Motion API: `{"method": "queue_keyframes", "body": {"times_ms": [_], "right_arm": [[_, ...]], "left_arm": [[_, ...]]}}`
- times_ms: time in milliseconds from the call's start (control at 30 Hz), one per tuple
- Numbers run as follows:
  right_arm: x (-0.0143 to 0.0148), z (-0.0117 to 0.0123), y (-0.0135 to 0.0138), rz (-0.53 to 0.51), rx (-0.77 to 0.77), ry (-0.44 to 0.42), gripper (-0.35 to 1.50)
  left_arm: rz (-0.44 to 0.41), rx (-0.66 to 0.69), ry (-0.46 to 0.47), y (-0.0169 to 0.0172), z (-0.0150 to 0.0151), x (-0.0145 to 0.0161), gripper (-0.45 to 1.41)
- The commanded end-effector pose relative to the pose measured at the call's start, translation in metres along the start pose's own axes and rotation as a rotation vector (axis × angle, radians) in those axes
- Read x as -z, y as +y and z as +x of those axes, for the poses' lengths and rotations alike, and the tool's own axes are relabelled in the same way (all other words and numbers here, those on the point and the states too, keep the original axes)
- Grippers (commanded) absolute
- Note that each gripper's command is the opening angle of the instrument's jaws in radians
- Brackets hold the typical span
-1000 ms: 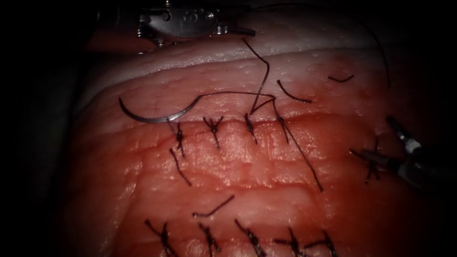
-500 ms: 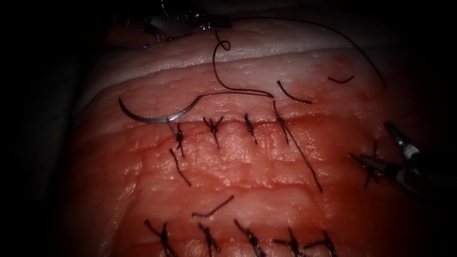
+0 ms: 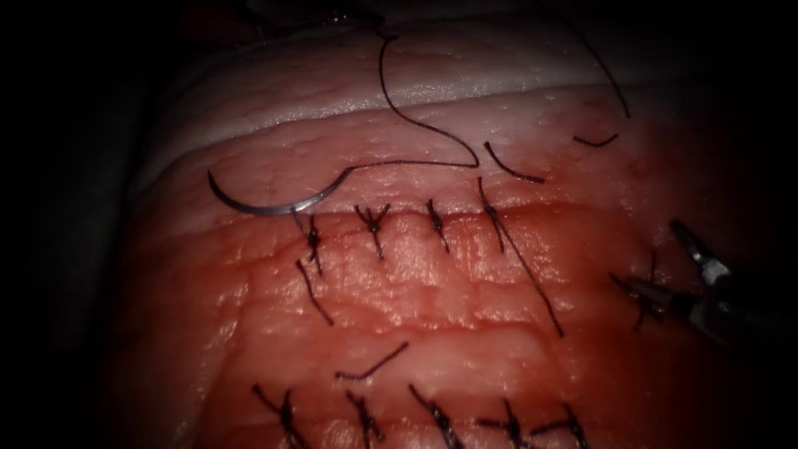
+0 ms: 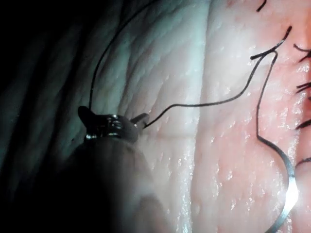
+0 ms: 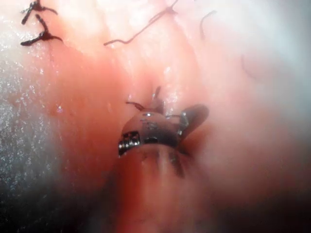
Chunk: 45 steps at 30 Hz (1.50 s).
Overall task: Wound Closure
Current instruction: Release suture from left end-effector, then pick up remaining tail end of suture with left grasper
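The curved needle (image 3: 266, 202) lies free on the tissue (image 3: 432, 274), unheld, above the leftmost stitch of the cut. The left tool (image 4: 138, 120) has let go of the thread (image 3: 416, 125), its jaws open. The right tool (image 3: 675, 264) waits, jaws parted and empty, at right.

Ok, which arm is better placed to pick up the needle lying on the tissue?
Probably left: both tools have open, empty jaws. The left tool is nearer; the needle lies free.
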Motion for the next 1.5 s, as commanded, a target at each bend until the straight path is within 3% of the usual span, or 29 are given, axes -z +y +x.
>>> {"method": "queue_keyframes", "body": {"times_ms": [33, 133, 267, 333, 400, 567, 733, 900, 1133, 1233, 1500], "right_arm": [[-0.0005, -0.0001, -0.0008, 0.005, 0.000, 0.000, 1.48], [-0.0004, -0.0001, -0.0009, 0.009, 0.000, 0.004, 1.48], [-0.0003, -0.0001, -0.0009, 0.011, 0.001, 0.001, 1.48], [-0.0002, -0.0002, -0.0009, 0.014, 0.001, 0.003, 1.48], [-0.0002, -0.0001, -0.0009, 0.013, 0.001, 0.003, 1.48], [-0.0003, -0.0001, -0.0009, 0.013, 0.001, 0.000, 1.48], [-0.0003, -0.0001, -0.0009, 0.016, 0.001, 0.001, 1.48], [0.0000, 0.0004, -0.0010, 0.088, 0.000, 0.044, 1.48], [0.0015, 0.0037, -0.0013, 0.207, -0.020, 0.137, 1.31], [0.0021, 0.0058, -0.0009, 0.240, -0.032, 0.175, 1.31], [0.0027, 0.0071, 0.0003, 0.241, -0.043, 0.187, 1.31]], "left_arm": [[-0.029, 0.038, 0.034, 0.0007, 0.0003, 0.0005, 1.01], [-0.076, 0.049, 0.106, 0.0027, 0.0012, 0.0041, 1.19], [-0.087, 0.049, 0.141, 0.0037, 0.0013, 0.0072, 1.21], [-0.079, 0.055, 0.156, 0.0041, 0.0010, 0.0105, 1.21], [-0.033, 0.065, 0.160, 0.0040, 0.0005, 0.0138, 1.16], [-0.011, 0.074, 0.172, 0.0047, 0.0004, 0.0177, 1.01], [-0.017, 0.088, 0.222, 0.0081, 0.0031, 0.0204, 0.81], [-0.041, 0.060, 0.295, 0.0144, 0.0079, 0.0201, 0.66], [-0.085, -0.056, 0.336, 0.0237, 0.0163, 0.0158, 0.42], [-0.151, -0.111, 0.310, 0.0273, 0.0182, 0.0129, 0.20], [-0.216, -0.166, 0.217, 0.0302, 0.0182, 0.0086, 0.22]]}}
